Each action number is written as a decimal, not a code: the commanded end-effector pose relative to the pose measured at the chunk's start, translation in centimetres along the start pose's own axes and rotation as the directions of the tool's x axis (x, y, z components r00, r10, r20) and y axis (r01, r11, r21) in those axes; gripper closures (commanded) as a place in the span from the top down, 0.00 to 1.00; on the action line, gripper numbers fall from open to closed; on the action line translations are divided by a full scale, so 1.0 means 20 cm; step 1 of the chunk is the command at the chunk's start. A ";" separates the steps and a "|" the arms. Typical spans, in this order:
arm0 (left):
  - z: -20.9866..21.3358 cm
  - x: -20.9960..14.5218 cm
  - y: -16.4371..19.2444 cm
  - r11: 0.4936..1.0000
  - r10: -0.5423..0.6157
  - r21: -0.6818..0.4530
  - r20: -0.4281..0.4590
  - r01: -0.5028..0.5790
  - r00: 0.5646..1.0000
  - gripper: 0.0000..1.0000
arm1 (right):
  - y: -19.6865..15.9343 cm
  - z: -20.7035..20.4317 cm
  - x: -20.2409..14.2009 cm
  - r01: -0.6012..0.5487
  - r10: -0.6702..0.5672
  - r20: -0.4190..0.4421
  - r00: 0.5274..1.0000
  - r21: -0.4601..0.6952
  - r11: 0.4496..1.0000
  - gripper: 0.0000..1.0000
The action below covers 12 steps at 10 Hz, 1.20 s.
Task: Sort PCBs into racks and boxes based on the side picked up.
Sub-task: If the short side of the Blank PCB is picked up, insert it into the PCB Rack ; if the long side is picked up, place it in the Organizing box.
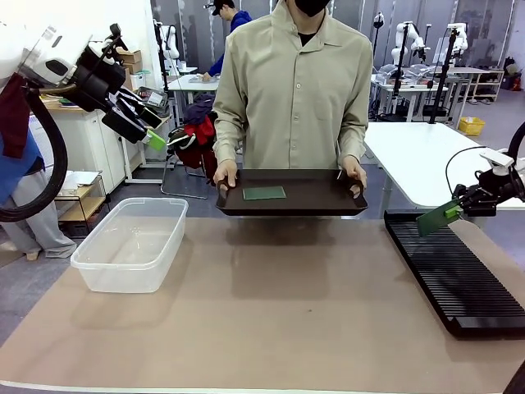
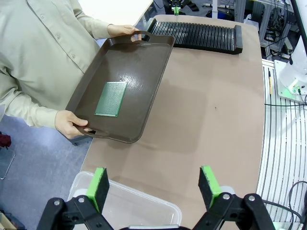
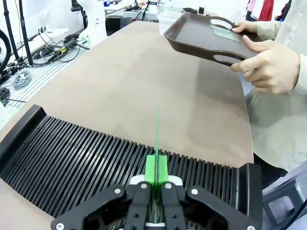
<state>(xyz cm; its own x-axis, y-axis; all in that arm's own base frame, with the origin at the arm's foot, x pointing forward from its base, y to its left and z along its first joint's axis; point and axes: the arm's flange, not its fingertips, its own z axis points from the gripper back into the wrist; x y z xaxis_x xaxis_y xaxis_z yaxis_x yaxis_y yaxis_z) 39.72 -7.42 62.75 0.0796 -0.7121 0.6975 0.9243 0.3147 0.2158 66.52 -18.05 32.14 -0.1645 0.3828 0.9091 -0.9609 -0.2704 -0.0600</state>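
Note:
A person at the far side holds a dark handled tray [image 1: 328,201] with one green PCB [image 1: 264,193] lying flat on it; the same PCB [image 2: 111,98] shows in the left wrist view. My right gripper [image 1: 456,210] is shut on a second PCB [image 1: 435,218], held edge-on just above the far end of the long black rack [image 1: 459,275]. In the right wrist view that PCB [image 3: 157,139] stands as a thin green line over the rack's slots [image 3: 86,163]. My left gripper [image 1: 156,139] hangs open high above the clear box [image 1: 131,244], nothing between its fingers [image 2: 98,184].
The brown table mat [image 1: 287,312] is bare between box and rack. The person's hands [image 3: 268,64] grip the tray's handles near the rack's far end. A white table [image 1: 426,156] stands behind the rack. Cables lie off the table's edge [image 3: 29,62].

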 end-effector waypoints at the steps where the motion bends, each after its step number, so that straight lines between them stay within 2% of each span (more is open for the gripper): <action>1: -0.01 -0.01 0.00 1.000 -0.006 -0.011 0.016 0.006 1.000 1.00 | 0.01 -0.06 -0.03 0.003 -0.003 -0.037 0.999 -0.002 1.000 0.02; 6: -0.01 -0.01 0.00 1.000 -0.006 -0.011 0.016 0.006 1.000 1.00 | -0.01 -0.09 -0.10 -0.028 0.025 -0.059 0.998 -0.051 0.998 0.02; 12: -0.01 -0.01 0.00 1.000 -0.006 -0.011 0.016 0.006 1.000 1.00 | -0.03 -0.09 -0.17 -0.020 0.022 0.012 1.000 -0.122 0.992 0.02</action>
<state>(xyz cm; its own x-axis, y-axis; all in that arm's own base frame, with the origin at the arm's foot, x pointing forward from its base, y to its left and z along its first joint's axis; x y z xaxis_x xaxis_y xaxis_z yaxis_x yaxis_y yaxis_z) 39.72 -7.42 62.75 0.0796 -0.7121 0.6975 0.9243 0.3147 0.2158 67.06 -18.04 28.91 -0.1586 0.3957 0.9046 -0.9760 -0.2011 -0.0831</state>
